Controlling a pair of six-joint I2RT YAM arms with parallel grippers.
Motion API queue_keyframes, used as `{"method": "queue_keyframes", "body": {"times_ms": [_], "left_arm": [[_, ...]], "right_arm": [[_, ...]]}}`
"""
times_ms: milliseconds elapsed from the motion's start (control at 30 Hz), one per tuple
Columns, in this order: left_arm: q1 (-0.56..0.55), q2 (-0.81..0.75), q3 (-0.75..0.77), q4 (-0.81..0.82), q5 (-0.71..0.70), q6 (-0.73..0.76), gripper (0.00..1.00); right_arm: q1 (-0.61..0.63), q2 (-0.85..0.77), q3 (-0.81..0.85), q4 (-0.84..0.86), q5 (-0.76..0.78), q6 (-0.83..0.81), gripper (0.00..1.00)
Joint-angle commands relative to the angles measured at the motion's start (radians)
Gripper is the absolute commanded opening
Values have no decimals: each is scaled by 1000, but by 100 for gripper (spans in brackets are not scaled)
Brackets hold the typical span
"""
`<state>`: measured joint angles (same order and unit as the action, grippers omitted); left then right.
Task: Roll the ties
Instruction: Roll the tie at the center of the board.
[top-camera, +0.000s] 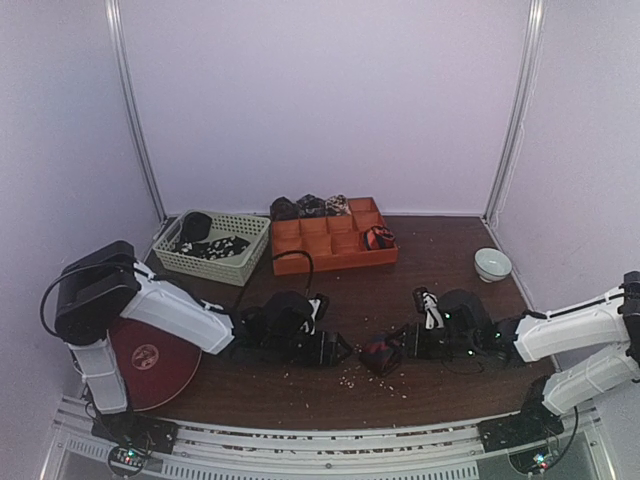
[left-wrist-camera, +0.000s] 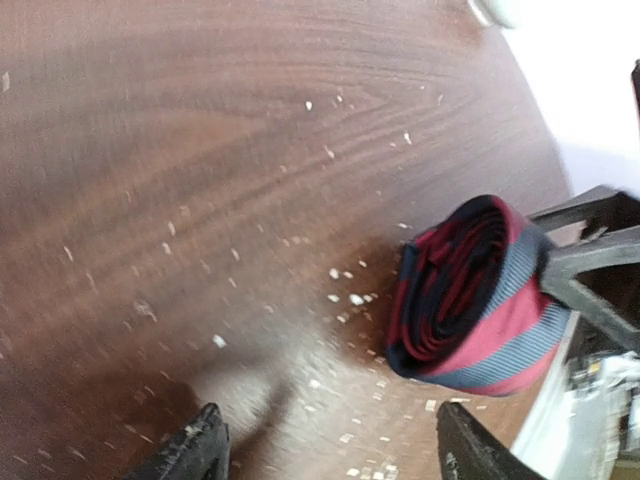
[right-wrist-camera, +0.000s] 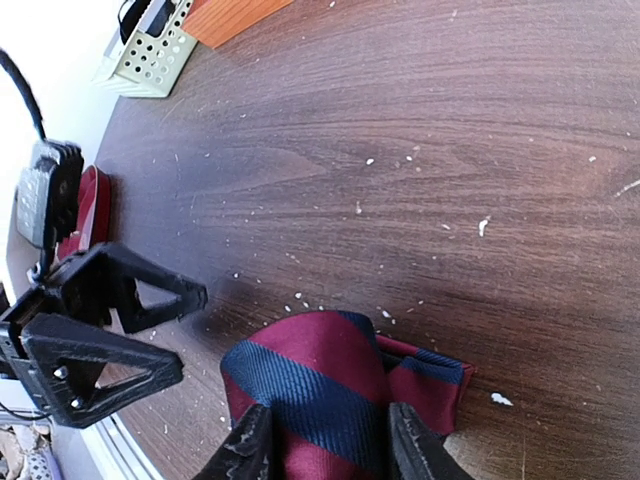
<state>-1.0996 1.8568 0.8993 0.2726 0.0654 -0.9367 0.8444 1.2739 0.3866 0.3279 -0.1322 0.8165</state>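
Note:
A rolled tie (right-wrist-camera: 320, 380), red with dark blue stripes, sits as a coil on the brown table (top-camera: 440, 240). My right gripper (right-wrist-camera: 325, 440) is shut on this coil, one finger on each side of it. The same coil (left-wrist-camera: 470, 295) shows in the left wrist view ahead and to the right of my left gripper (left-wrist-camera: 330, 455), which stands open and empty just above the table. From above, the left gripper (top-camera: 338, 350) and right gripper (top-camera: 400, 352) face each other with the coil (top-camera: 380, 355) between them. Dark speckled ties (top-camera: 310, 207) lie rolled in the back row of the tray, and more fill the basket.
An orange compartmented tray (top-camera: 315, 245) at the back holds four rolled ties (top-camera: 378, 238). A pale green lattice basket (top-camera: 240, 262) stands to its left. A small white bowl (top-camera: 492, 264) sits at the right and a red disc (top-camera: 150, 360) at the near left. Pale crumbs dot the table.

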Motion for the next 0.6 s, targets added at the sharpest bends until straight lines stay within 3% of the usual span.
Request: {"method": "queue_keyframes", "body": {"times_ms": [0,167,267,567], "left_arm": [[-13,-23,-83,271,62,-238,73],[-52,1,-82,282,25,-338,76],[-74,32,-117,410,14,-449,76],[-138,174,-82,616,-35,-589,75]], "right_arm": [[-6,27,-58,30,-35,41,39],[-6,67,-107,132,-82,125,39],[0,71,-147,215,-91,194,39],[41,25,-187,218,-33,272,39]]}}
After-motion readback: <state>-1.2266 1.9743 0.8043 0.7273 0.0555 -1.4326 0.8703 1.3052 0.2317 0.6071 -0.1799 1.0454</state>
